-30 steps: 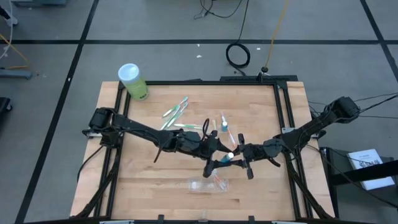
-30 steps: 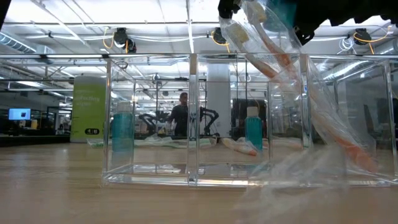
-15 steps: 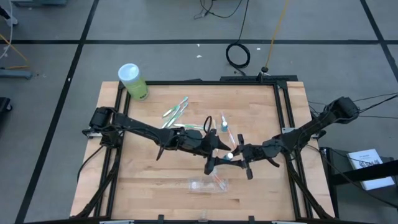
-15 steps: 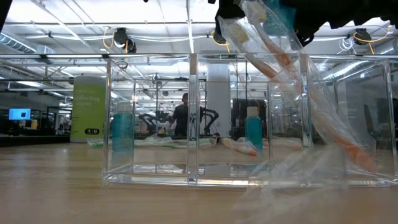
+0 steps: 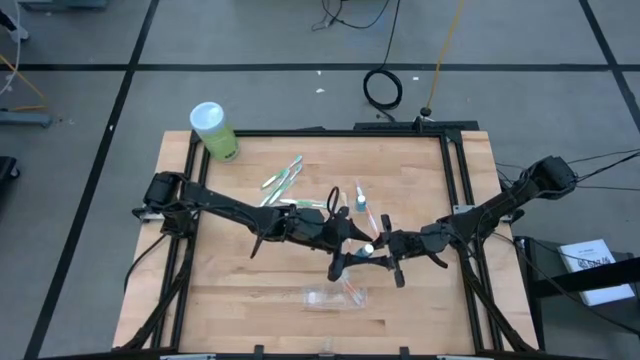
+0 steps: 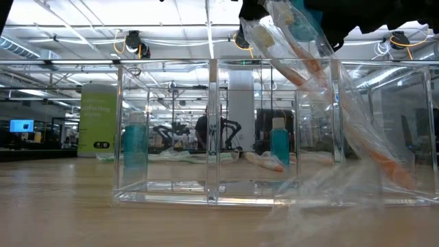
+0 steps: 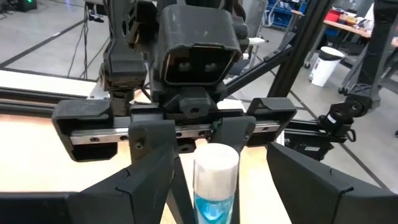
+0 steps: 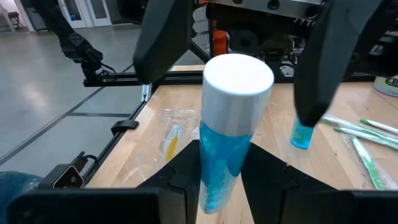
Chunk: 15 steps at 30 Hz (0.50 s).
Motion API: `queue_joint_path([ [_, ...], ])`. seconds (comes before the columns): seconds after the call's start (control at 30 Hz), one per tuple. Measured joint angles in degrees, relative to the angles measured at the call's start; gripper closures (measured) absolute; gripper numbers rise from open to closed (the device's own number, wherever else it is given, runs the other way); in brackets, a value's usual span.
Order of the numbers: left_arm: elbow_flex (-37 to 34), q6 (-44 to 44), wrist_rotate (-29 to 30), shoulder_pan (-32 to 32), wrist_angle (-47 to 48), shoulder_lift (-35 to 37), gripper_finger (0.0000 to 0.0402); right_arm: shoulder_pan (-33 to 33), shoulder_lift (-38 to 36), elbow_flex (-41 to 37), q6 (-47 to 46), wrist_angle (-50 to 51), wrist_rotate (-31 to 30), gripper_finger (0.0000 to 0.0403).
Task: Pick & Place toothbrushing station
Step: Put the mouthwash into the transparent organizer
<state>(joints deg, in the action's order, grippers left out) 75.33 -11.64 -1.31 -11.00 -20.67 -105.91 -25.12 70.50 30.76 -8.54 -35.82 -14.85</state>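
While held: tube (image 8: 231, 118) sits cap-up between the right gripper (image 5: 385, 250) fingers, just above the pouch (image 5: 335, 296).
Left gripper (image 5: 350, 252): spread around the tube's cap, likely to take it.
Brushes (image 5: 283, 180): well beyond the pouch.

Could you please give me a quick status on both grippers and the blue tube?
Right gripper shut on blue tube, white cap up, above table centre. Left gripper open around the tube's cap end. Nothing in the way.
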Motion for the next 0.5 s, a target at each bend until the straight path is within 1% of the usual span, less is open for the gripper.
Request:
queue_joint_path([
  [0.4,0.0,-0.1,0.3,0.0,0.4,0.0,0.0134,0.0,0.0,0.0,0.0,-0.4,0.1,0.0312],
  [0.5,0.0,-0.1,0.3,0.0,0.4,0.0,0.0149,0.0,0.0,0.0,0.0,-0.4,0.1,0.0312],
])
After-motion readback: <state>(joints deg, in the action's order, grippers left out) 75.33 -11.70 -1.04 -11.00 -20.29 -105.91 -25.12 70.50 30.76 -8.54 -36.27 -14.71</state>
